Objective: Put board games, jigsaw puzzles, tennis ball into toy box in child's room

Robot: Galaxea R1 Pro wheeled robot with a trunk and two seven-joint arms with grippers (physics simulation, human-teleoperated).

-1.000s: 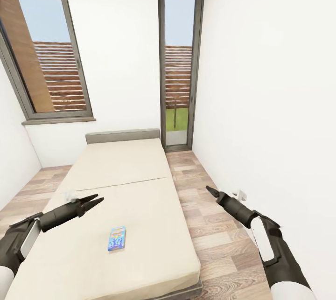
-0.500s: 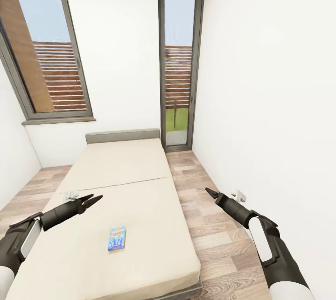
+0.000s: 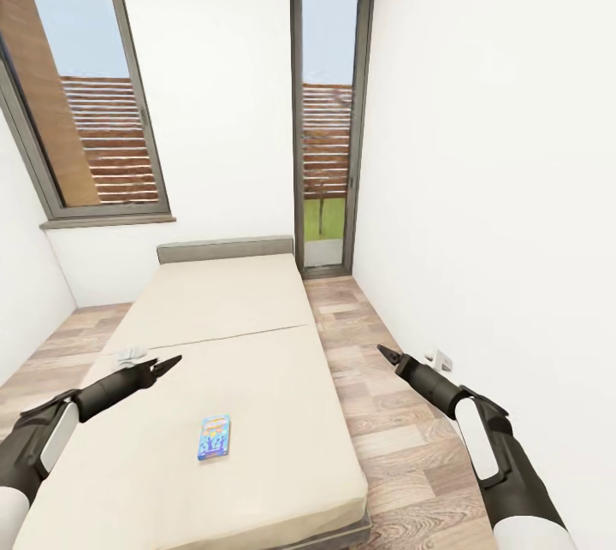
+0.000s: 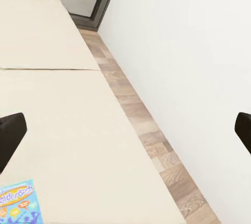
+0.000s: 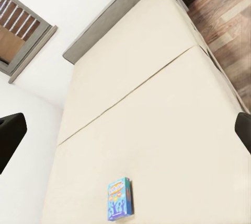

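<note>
One small blue board game flat on bed, left hand and right hand wide, empty, windows beyond

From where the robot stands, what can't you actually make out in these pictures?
- Board game on the bed: print too small to read in the head view; cut off by the edge in the left wrist view.
- Small white thing by the left gripper: too small to identify.
- Right gripper: seen end-on in the head view, so its opening is unclear there.
- Bed's near end: cut off by the head view's lower edge.
</note>
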